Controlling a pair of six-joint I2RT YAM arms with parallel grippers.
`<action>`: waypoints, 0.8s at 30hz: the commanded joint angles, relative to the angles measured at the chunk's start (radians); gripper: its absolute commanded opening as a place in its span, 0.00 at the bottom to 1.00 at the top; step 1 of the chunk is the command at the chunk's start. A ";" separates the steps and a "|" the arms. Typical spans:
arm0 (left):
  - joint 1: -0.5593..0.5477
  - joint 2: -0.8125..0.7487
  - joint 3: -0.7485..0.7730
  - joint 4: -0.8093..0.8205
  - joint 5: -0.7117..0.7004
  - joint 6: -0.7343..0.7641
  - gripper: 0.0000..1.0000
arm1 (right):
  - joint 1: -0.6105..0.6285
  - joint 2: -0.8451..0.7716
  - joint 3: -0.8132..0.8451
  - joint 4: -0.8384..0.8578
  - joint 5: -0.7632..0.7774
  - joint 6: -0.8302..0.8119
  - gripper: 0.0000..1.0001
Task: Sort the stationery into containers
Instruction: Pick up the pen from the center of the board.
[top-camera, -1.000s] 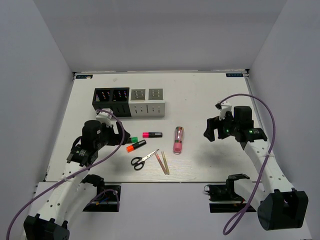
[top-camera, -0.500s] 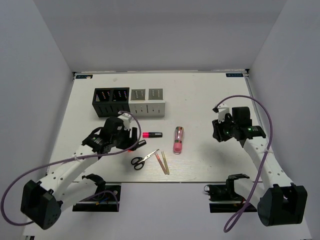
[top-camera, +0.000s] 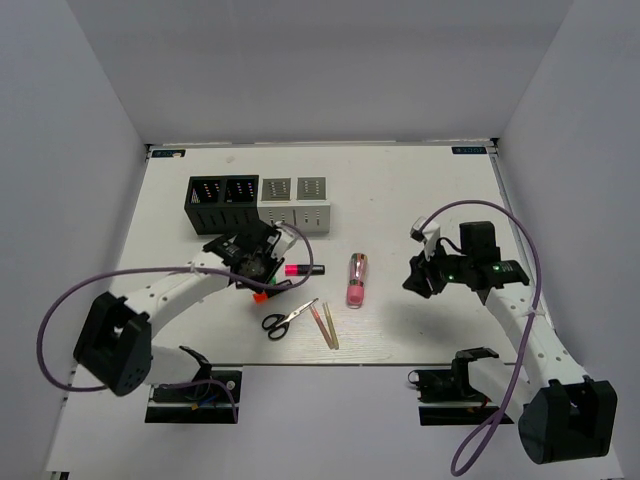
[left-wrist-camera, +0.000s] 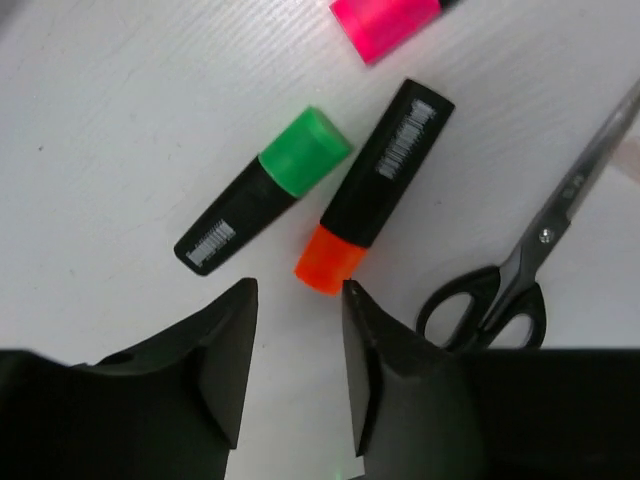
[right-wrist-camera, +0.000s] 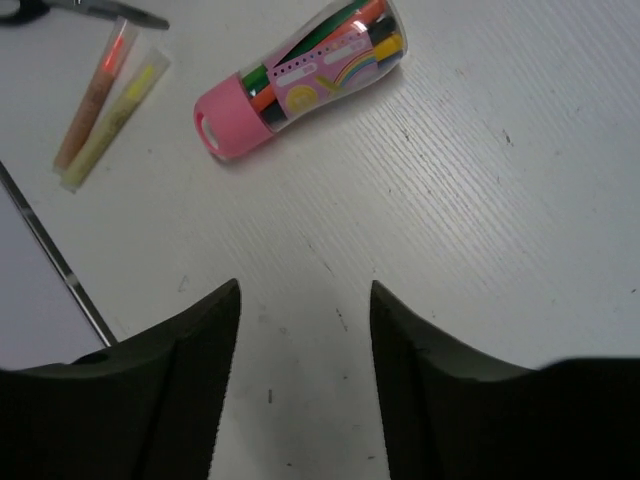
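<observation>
The left claw (left-wrist-camera: 297, 295) hangs empty, jaws parted to a middling gap, with the orange-capped marker (left-wrist-camera: 375, 190) lying flat on the desk (left-wrist-camera: 120, 120) just ahead of its tips and the green-capped marker (left-wrist-camera: 262, 190) left of it. The marker looks light, rigid and smooth, so I would pinch it across the black barrel near mid-length, not the cap. The right claw (right-wrist-camera: 305, 290) is half open and empty, well short of the pink tube (right-wrist-camera: 300, 80).
</observation>
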 joint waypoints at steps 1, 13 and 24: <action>0.021 0.065 0.063 0.028 0.012 0.126 0.53 | 0.014 -0.025 -0.018 0.057 -0.081 -0.029 0.62; 0.129 0.214 0.090 0.132 0.113 0.181 0.60 | 0.014 -0.022 -0.026 0.041 -0.062 -0.057 0.64; 0.142 0.310 0.075 0.158 0.212 0.190 0.59 | 0.011 -0.011 -0.028 0.038 -0.047 -0.069 0.64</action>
